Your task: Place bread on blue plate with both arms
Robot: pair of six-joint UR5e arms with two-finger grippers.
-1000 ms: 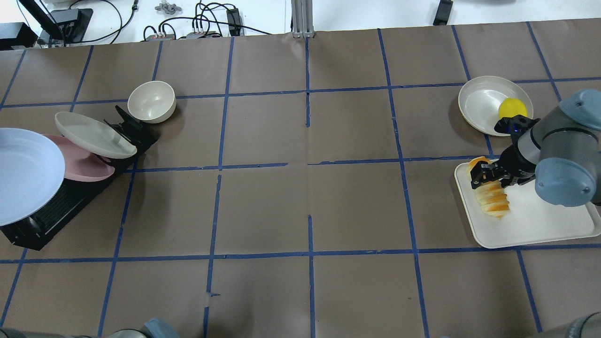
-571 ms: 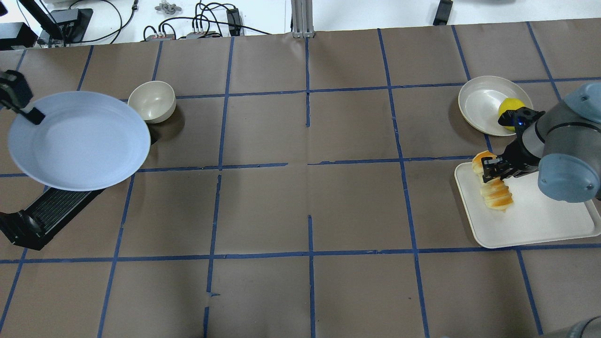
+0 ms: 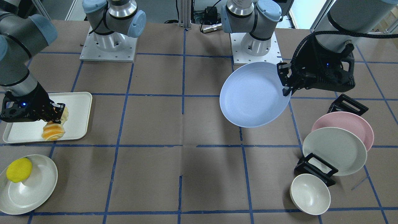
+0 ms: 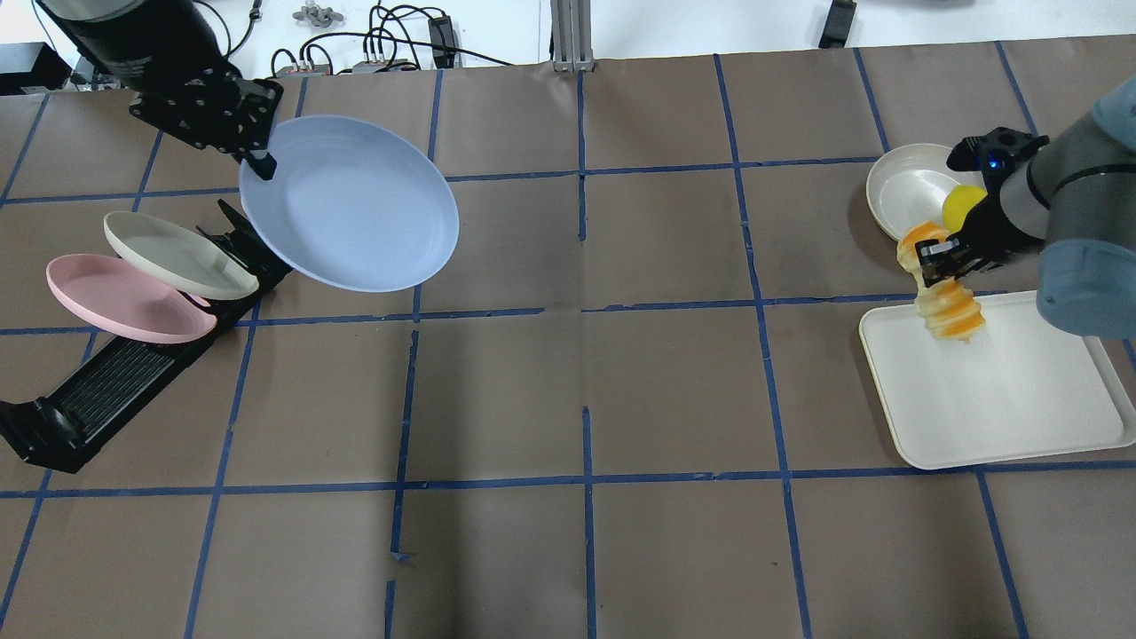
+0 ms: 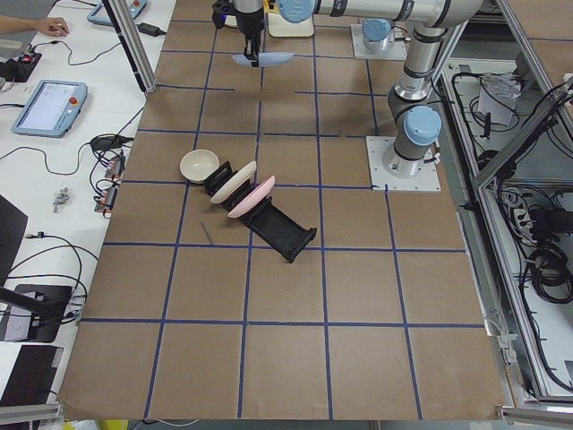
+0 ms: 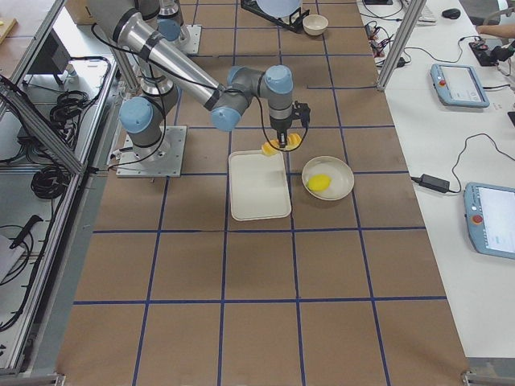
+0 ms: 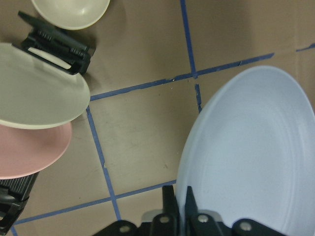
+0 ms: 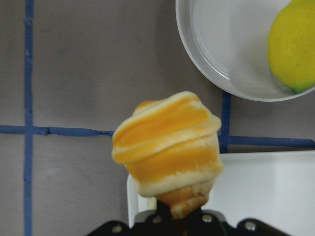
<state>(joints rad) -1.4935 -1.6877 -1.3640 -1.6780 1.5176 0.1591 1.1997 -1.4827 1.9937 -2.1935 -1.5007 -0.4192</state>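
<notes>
My left gripper (image 4: 259,165) is shut on the rim of the pale blue plate (image 4: 351,204) and holds it in the air, tilted, to the right of the dish rack. The left wrist view shows the rim of the plate (image 7: 256,157) pinched between the jaws. My right gripper (image 4: 939,259) is shut on the bread (image 4: 954,315), a cream roll with orange stripes. It hangs above the far left corner of the white tray (image 4: 1003,399). The bread also shows in the right wrist view (image 8: 167,147) and in the front view (image 3: 53,132).
A black dish rack (image 4: 106,390) holds a pink plate (image 4: 124,297) and a cream plate (image 4: 177,253). A cream bowl (image 3: 309,194) stands beside the rack. A cream plate (image 4: 905,191) with a yellow lemon (image 4: 960,202) lies beyond the tray.
My left gripper has carried the blue plate away from the rack, to the right and farther out. My right gripper has lifted the bread off the tray and moved it toward the far side.
</notes>
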